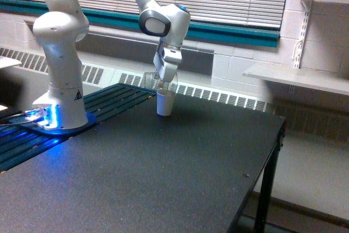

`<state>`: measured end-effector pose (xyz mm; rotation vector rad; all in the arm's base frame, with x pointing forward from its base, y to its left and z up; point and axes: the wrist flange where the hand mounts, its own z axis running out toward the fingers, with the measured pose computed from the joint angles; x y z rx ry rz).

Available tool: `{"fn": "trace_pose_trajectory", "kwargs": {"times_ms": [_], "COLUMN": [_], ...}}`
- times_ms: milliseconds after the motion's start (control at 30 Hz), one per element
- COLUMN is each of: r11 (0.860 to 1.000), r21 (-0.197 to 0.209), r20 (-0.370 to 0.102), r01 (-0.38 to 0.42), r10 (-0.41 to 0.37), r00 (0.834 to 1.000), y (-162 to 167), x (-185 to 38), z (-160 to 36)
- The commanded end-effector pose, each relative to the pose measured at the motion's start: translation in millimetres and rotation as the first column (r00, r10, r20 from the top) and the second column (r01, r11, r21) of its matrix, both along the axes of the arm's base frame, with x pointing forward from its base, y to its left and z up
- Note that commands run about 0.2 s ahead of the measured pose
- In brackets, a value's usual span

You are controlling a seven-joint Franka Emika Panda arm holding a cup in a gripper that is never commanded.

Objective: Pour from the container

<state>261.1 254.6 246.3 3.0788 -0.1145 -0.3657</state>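
The container (152, 79) is a small clear plastic cup, tipped on its side and pointing toward the exterior view's left. My gripper (163, 83) is shut on it, low over the far part of the black table (180, 173). Directly under the gripper stands an upright white paper cup (165, 105), its rim partly hidden behind the fingers and the container. What is inside the container is too small to make out.
The arm's white base (60, 102) stands on a blue-lit mount at the exterior view's left, beside dark slats (117, 95). The table's right edge (275, 151) drops off to the floor. A radiator grille and a white wall shelf (297, 77) lie behind.
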Motion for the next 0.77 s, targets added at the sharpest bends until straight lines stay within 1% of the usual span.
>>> {"fn": "trace_pose_trajectory", "kwargs": {"times_ms": [33, 400, 600, 667, 767], "r11": [1.000, 1.000, 0.999, 0.999, 0.999], "r21": [-0.001, -0.002, 0.004, 0.008, 0.010], "r20": [0.026, 0.067, 0.102, 0.111, 0.115], "r01": [0.001, 0.020, 0.041, 0.037, 0.038], "r10": [-0.001, -0.020, -0.041, -0.037, -0.039], "r00": [1.000, 0.998, 0.994, 0.993, 0.993], "y": [6, 19, 22, 6, 6], "x": [2, -6, -7, 9, 14], "z": [7.8, 25.1, 34.3, 25.7, 20.9]}}
